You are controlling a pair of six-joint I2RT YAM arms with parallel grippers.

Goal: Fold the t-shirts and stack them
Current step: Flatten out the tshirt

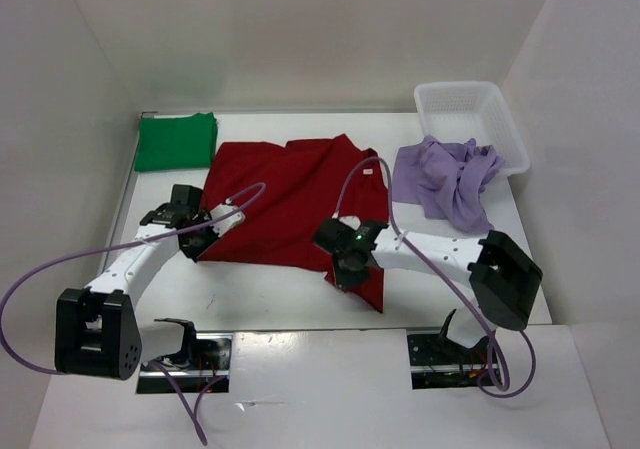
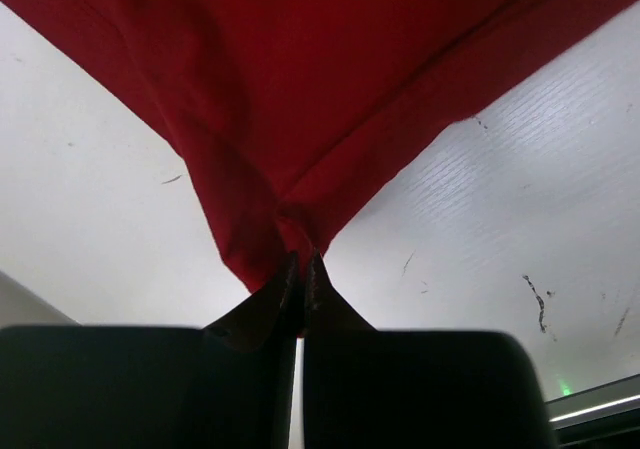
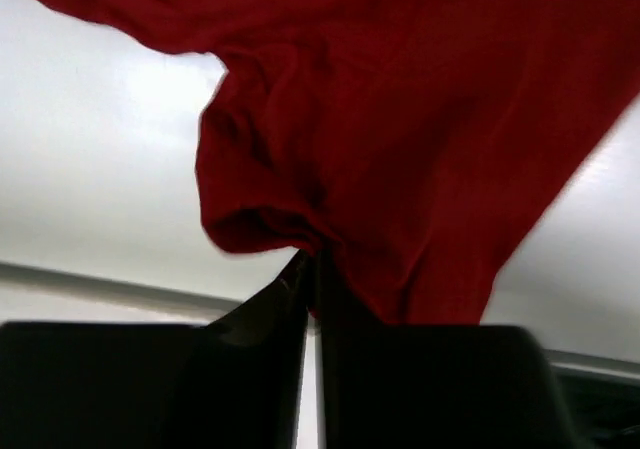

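The dark red t-shirt (image 1: 290, 199) lies spread across the middle of the table, its white neck label (image 1: 367, 170) at the right. My left gripper (image 1: 203, 241) is shut on the shirt's near left corner (image 2: 290, 234). My right gripper (image 1: 345, 262) is shut on a bunched fold of the same red shirt (image 3: 330, 219) near its front right edge. A folded bright green t-shirt (image 1: 177, 140) sits at the back left. Crumpled at the back right lies the pale lavender t-shirt (image 1: 450, 177).
A white lattice basket (image 1: 470, 119) stands at the back right, partly behind the lavender shirt. White walls close in the table on three sides. Purple cables (image 1: 40, 269) loop from both arms.
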